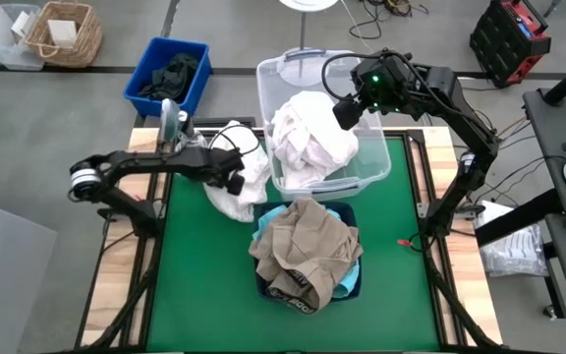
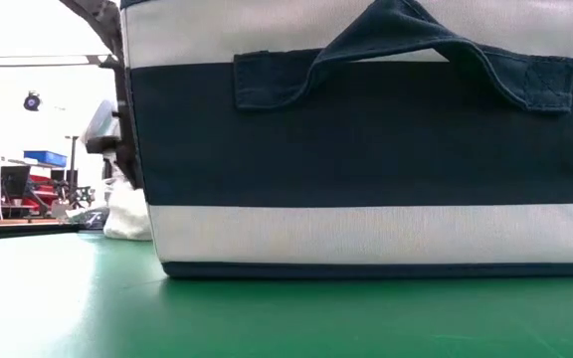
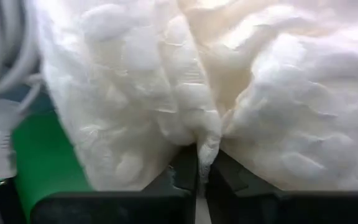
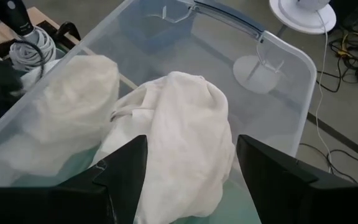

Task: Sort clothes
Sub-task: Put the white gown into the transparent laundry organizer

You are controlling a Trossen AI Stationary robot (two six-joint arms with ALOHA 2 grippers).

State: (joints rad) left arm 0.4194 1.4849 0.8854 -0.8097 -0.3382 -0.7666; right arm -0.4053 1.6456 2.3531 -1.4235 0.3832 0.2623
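Clothes lie in three places in the high view: a white garment (image 1: 236,187) on the counter (image 1: 195,285) left of centre, white ones in the clear bin (image 1: 376,169) at upper centre, a khaki one (image 1: 305,251) on the navy box (image 1: 350,285) below. The left tool (image 3: 199,180) is clamped on the white garment, probably to carry it over. The right tool (image 4: 188,180), fingers apart, hangs above the bin, likely after a drop.

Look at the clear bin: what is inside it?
The clear bin holds white clothes, piled to its rim. The right gripper hangs open over them. Anything beneath the pile is covered. The left gripper is shut on a white garment outside the bin.
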